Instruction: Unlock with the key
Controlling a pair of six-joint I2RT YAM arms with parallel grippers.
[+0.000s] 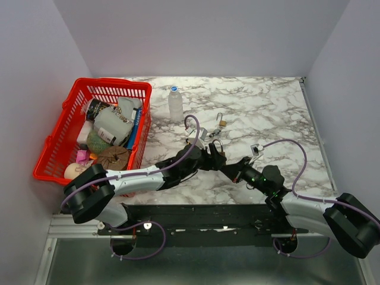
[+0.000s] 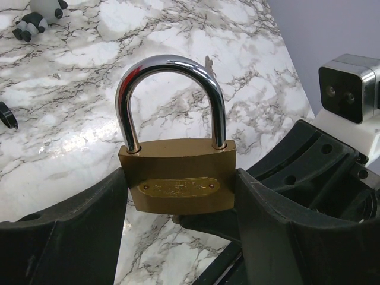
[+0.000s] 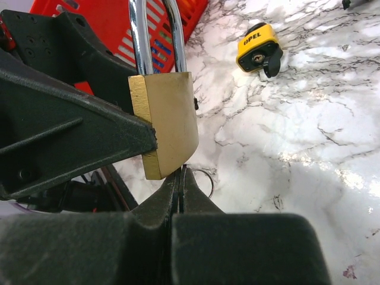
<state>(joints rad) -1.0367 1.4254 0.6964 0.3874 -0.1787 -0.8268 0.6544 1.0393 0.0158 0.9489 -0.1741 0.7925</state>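
- Red basket (image 1: 89, 127) sits far left on the marble counter (image 1: 273, 107). It is crammed, the contents overlap and most are hard to name. The left arm covers its near corner.
- A clear water bottle (image 1: 175, 104) stands upright just right of the basket, not touching it.
- A panda toy (image 2: 38, 15) is cut off at the top-left edge of the left wrist view. A black ring-like bit (image 2: 5, 116) is clipped by the left edge, and I can't tell what it is.
- The brass padlock (image 2: 178, 169) is held off the counter at centre. The left pincer (image 2: 180, 190) is spread fairly wide and grips the body by its two sides.
- Its steel shackle (image 2: 169, 68) is upright with both legs seated in the body.
- From the top view the padlock is mostly buried where the two wrists meet.
- The right pincer (image 3: 180, 176) is closed tight, with its tips against the padlock's underside. Whatever it pinches is hidden between the fingers, and the keyhole face is out of sight.
- A thin wire ring (image 3: 208, 177) loops just beside those tips, partly hidden.
- A small yellow padlock (image 3: 256, 48) lies on the counter further back and to the left of the held one, well apart, with a black piece at its keyhole.
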